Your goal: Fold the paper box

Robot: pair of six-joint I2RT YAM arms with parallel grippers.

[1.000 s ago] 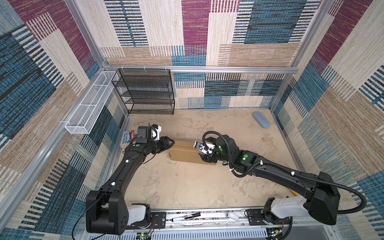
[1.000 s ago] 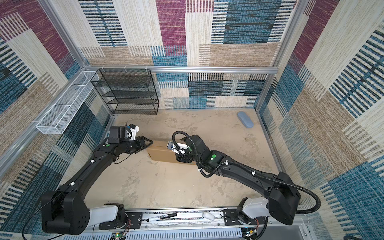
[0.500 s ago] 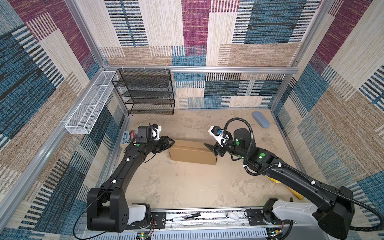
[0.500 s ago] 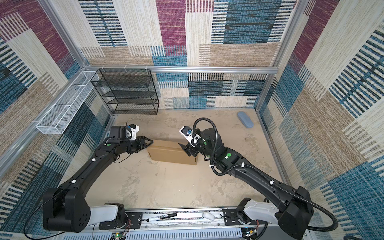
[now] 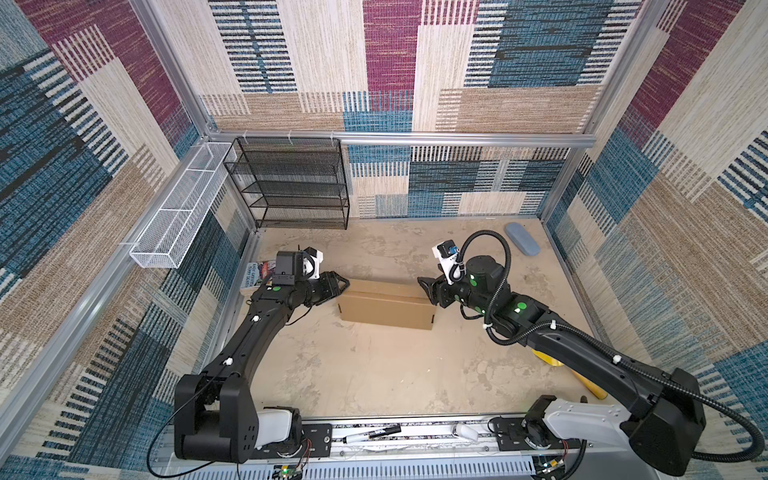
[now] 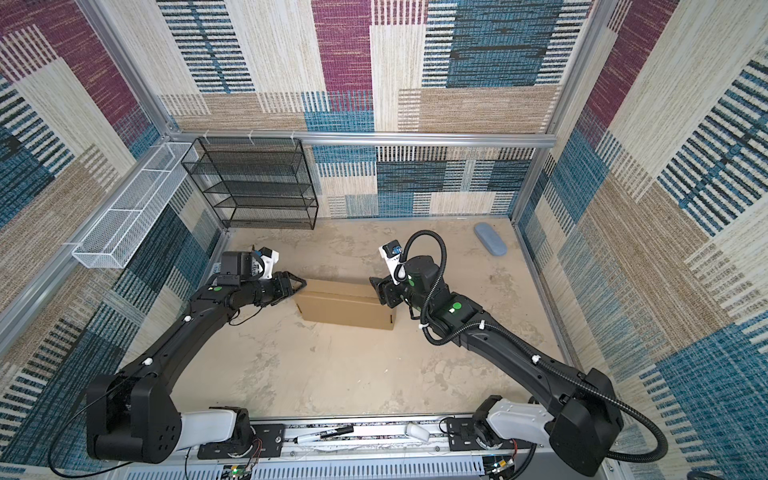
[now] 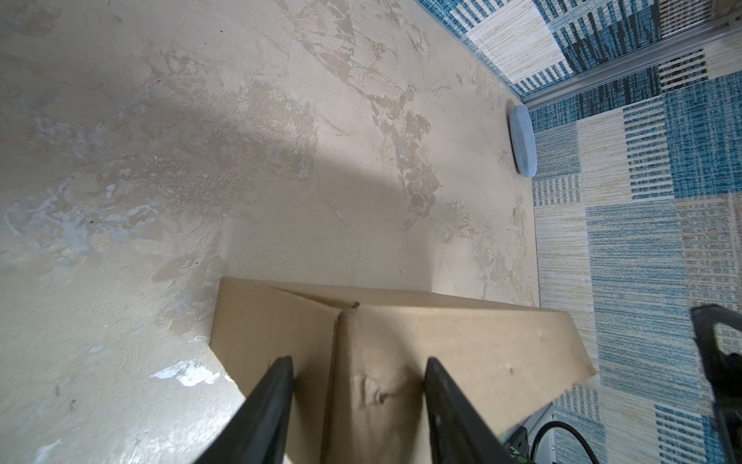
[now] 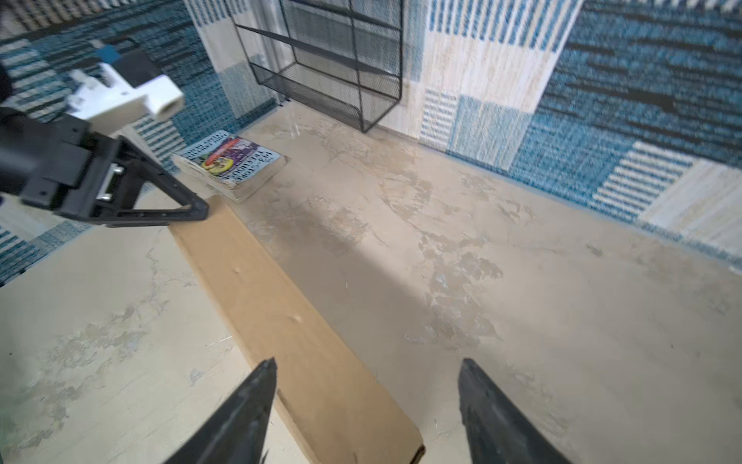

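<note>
Brown corrugated cardboard, shaped into a closed rectangular paper box, sits near the middle of the mottled beige table, long side running from 9 o'clock to 3 o'clock. At its 9 o'clock end the black left gripper sits at the top corner. Its jaws stand about half apart with cardboard showing between them, and whether they pinch it I cannot tell. At the 3 o'clock end the black right gripper gapes wide and holds nothing; one fingertip hangs just beside the box's narrow top, its mate over the table. A colourful paperback book lies at the table's 10 o'clock edge — a blue-grey oval case toward 1 o'clock.
</note>
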